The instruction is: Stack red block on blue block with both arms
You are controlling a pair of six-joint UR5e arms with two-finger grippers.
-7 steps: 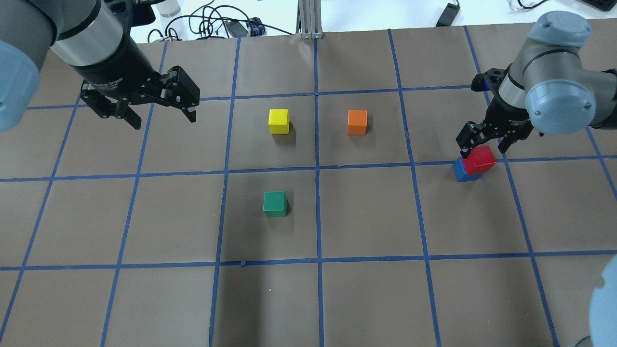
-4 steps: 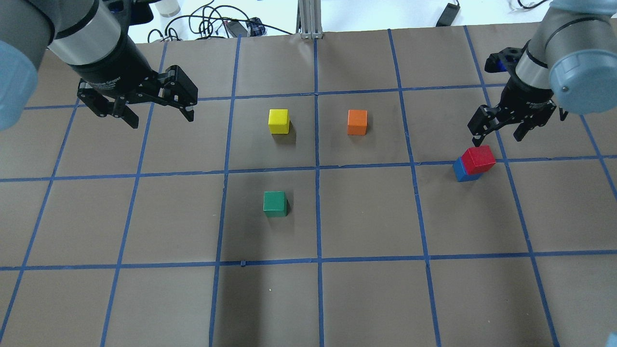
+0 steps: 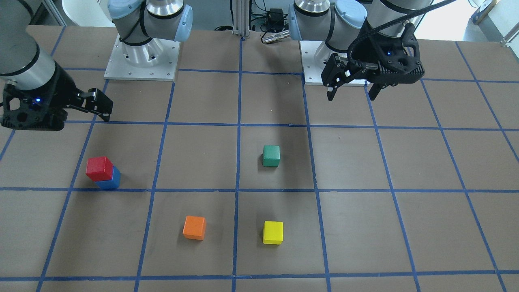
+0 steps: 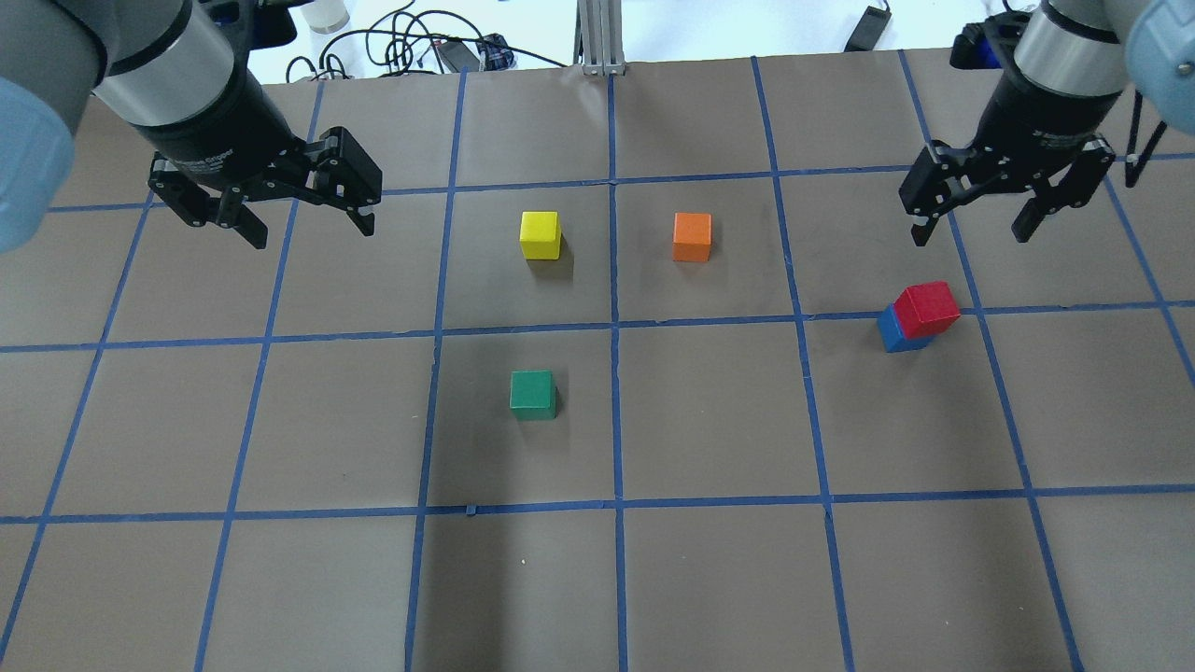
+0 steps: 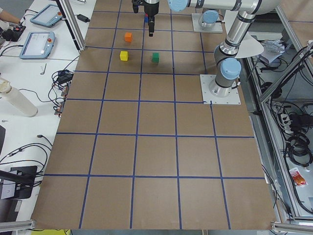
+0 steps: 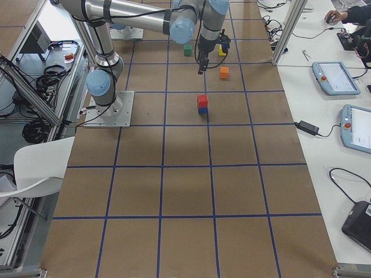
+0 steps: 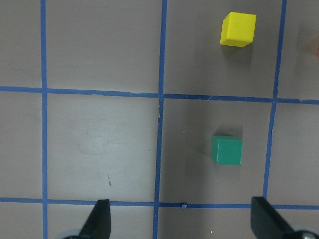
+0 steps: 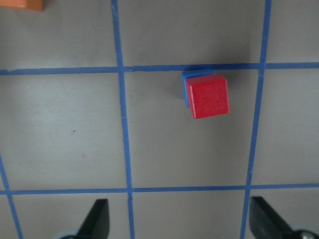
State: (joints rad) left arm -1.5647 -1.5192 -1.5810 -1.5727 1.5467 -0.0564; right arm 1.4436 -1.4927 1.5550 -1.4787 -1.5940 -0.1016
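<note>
The red block [image 4: 927,309] sits on the blue block [image 4: 892,331] at the right of the table, slightly offset, on a blue tape line. The stack also shows in the front view, red [image 3: 99,168] on blue [image 3: 111,181], and in the right wrist view, red [image 8: 208,97] over blue [image 8: 198,73]. My right gripper [image 4: 971,229] is open and empty, raised and apart from the stack on its far side. My left gripper [image 4: 311,231] is open and empty, high over the far left of the table.
A yellow cube [image 4: 541,234] and an orange cube [image 4: 692,236] stand at mid-table towards the far side. A green cube [image 4: 533,394] stands nearer the middle. Cables and a metal post lie beyond the far edge.
My right gripper has lifted off the red block and moved up and away towards the far right, with its jaws open. The stack has stayed put. The left arm has barely moved.
</note>
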